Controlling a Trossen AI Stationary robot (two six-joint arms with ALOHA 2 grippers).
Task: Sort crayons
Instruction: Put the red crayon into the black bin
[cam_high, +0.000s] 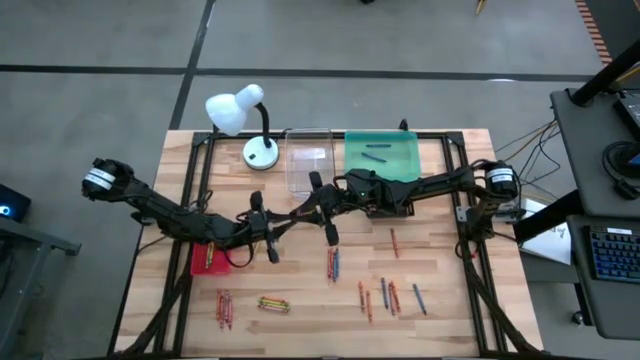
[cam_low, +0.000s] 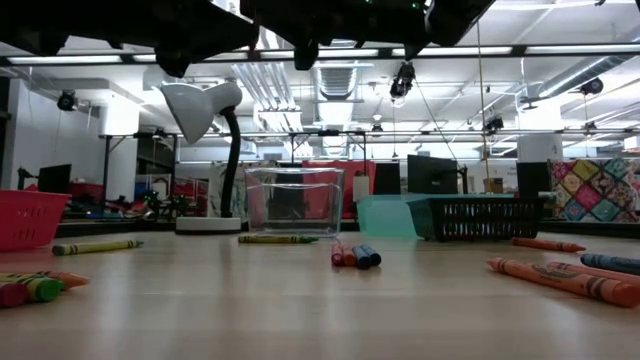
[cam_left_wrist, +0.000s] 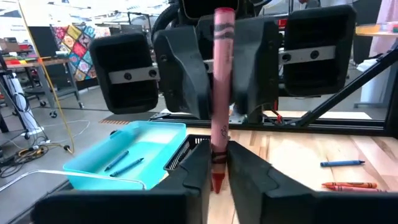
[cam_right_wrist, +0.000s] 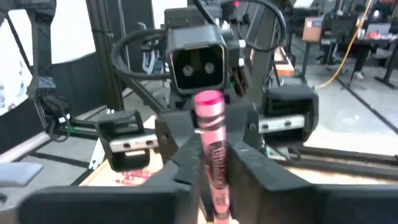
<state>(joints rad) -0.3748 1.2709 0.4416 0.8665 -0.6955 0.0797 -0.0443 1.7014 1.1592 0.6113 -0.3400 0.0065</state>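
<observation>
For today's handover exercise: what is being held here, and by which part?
A red crayon, upright between both grippers: left gripper pinches one end, right gripper the other.

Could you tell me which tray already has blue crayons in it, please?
The teal tray, next to the clear tray: two blue crayons lie inside it.

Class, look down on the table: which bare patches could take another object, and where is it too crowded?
Free: the wood between the yellow crayons and the red-and-blue pair, and the near right corner past the blue crayon. Crowded: the far edge, with lamp, clear tray and teal tray, and mid-table under both arms.
</observation>
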